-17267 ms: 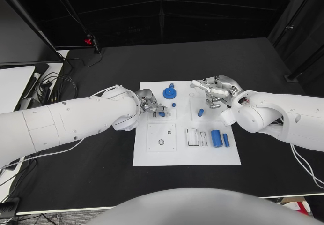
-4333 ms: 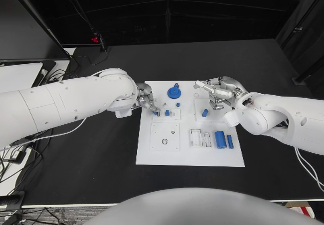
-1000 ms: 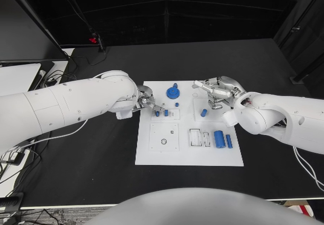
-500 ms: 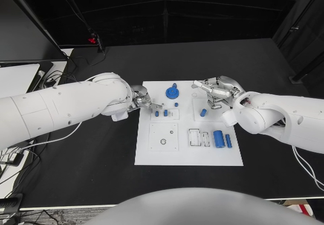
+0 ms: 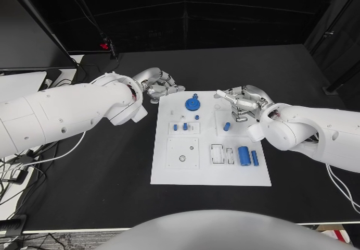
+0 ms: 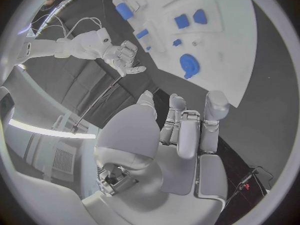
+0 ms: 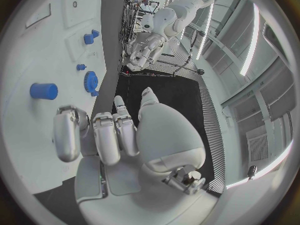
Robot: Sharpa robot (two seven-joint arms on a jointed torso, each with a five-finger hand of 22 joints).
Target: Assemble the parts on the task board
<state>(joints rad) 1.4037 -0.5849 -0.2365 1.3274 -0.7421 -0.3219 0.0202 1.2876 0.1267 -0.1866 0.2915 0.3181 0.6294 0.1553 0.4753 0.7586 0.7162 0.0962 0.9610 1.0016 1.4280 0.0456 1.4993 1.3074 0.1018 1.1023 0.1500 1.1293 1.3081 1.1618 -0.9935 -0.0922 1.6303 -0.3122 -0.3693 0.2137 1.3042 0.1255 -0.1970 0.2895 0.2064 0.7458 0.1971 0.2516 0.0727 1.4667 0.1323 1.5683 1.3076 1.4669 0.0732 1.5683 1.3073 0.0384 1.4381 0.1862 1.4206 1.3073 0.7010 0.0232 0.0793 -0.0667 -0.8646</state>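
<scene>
Our left hand hovers off the task board, over the black table beside its far left corner, fingers loosely apart and holding nothing; we judge it is clear of the work. On the board, two small blue pegs stand in their plate, apparently seated. The blue gear lies near the far edge. Our right hand is over the board's far right corner, fingers curled; it is holding nothing. The blue cylinder lies nearer us, apparently awaiting assembly.
</scene>
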